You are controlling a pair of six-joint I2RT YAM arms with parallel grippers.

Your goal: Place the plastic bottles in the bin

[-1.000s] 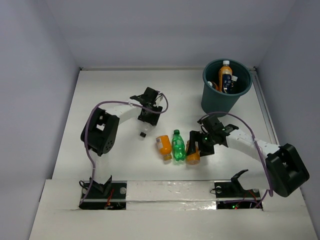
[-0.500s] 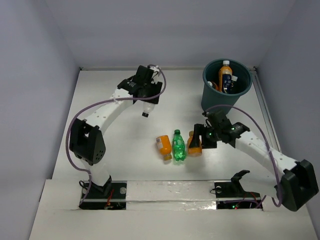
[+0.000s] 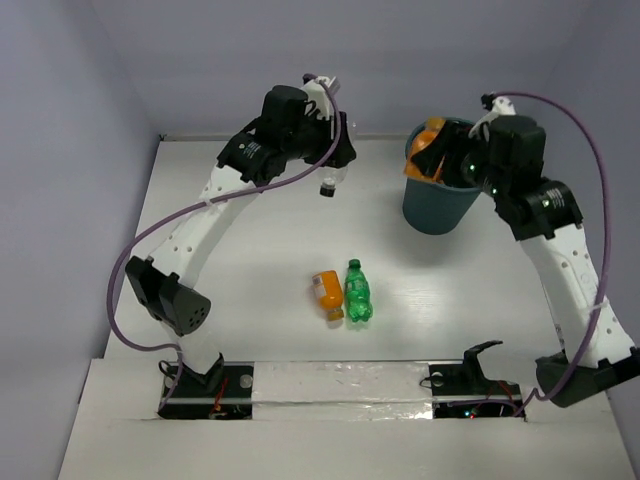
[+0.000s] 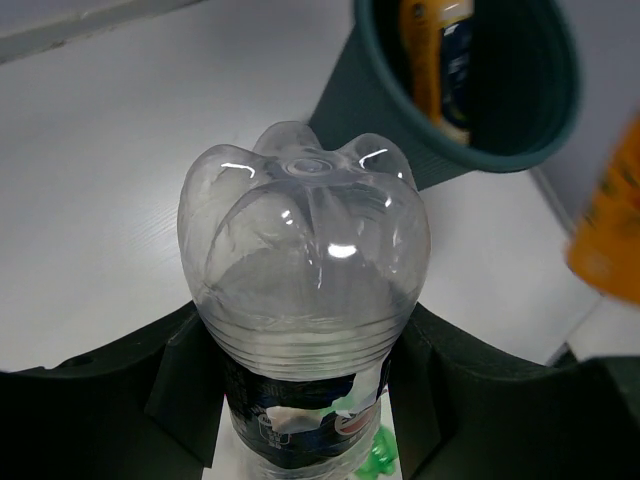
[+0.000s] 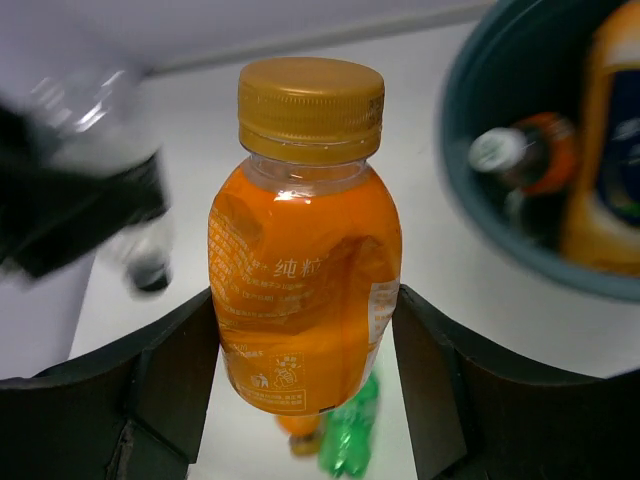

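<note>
Left end effector [image 4: 305, 400] clamped on clear bottle [image 4: 303, 250], right end effector [image 5: 305, 380] gripping orange bottle [image 5: 305, 260] — near bin [image 3: 430, 205]

pincer [image 5: 300, 350] gripping orange bottle [image 5: 300, 290], bin [image 5: 520, 240] right

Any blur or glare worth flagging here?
Left wrist: glare spots on the base of the clear bottle, the orange bottle at the right edge smeared. Right wrist: orange bottle sharp, bin and clear bottle blurred. Top external: evenly lit, sharp.

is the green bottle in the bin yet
No, the green bottle lies on the table beside a loose orange bottle, well apart from the bin.
</note>
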